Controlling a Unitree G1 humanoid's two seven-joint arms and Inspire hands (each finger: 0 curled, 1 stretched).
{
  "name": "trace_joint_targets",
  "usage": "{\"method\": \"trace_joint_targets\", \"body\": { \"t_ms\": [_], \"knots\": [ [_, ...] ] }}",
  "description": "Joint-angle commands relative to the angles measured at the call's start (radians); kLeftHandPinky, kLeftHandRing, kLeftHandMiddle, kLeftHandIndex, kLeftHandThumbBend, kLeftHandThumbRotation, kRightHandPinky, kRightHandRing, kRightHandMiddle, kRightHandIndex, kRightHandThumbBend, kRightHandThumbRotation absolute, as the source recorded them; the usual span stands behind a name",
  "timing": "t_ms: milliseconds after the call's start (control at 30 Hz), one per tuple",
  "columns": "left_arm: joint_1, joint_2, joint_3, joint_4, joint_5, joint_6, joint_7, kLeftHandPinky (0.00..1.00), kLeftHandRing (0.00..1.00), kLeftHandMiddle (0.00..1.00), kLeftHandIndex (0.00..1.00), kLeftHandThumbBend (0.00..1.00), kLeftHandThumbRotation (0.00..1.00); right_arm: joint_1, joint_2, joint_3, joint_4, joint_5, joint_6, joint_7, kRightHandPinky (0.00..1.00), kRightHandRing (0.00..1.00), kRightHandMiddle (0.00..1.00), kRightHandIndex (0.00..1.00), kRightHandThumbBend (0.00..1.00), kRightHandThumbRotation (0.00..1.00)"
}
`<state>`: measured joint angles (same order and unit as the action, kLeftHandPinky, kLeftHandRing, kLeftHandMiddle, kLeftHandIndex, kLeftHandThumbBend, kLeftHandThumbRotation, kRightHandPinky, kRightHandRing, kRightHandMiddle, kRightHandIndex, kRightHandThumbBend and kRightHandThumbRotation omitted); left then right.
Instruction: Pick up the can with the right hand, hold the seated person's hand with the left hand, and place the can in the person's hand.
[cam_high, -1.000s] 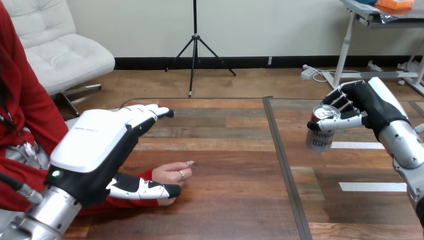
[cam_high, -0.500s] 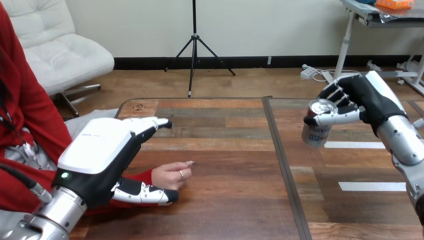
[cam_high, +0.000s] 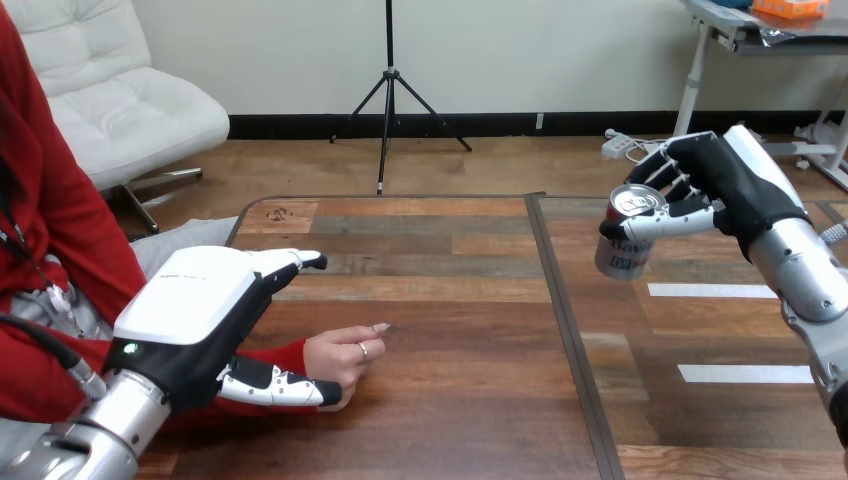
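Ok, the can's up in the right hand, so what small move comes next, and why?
Probably curl the left hand round the person's hand: its fingers are straight above it, not gripping. The right hand already grips the can clear of the table.

- A wooden table (cam_high: 450, 400) spans the lower part of the view, its top made of long planks running left to right in mixed tones: reddish brown, darker brown and a few greyish ones.
- The table's far left corner is rounded, and a small dark mark (cam_high: 278, 213) sits on the light plank just beside it.
- A dark seam (cam_high: 565, 330) runs from the far edge toward the near edge, splitting the top into a left and a right section.
- Two white strips lie flat on the right section, well apart from the seam: the farther strip (cam_high: 710, 291) and the nearer strip (cam_high: 745, 373), both parallel to the planks.
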<state>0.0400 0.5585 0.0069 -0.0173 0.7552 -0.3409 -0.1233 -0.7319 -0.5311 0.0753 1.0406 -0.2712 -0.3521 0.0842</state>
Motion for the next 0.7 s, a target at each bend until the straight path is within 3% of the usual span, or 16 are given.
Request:
{"method": "trace_joint_targets", "body": {
  "t_ms": [0, 667],
  "knots": [
    [-0.086, 0.032, -0.022, 0.041, -0.01, 0.021, -0.013, 0.8, 0.84, 0.86, 0.84, 1.0, 0.48, -0.02, -0.007, -0.024, -0.064, 0.027, -0.044, -0.001, 0.37, 0.39, 0.44, 0.47, 0.77, 0.0],
    [-0.176, 0.034, -0.108, 0.218, 0.013, 0.072, 0.009, 0.81, 0.84, 0.86, 0.85, 1.0, 0.48, -0.017, -0.007, -0.027, -0.064, 0.028, -0.076, -0.008, 0.32, 0.36, 0.42, 0.46, 0.78, 0.0]
  ]
}}
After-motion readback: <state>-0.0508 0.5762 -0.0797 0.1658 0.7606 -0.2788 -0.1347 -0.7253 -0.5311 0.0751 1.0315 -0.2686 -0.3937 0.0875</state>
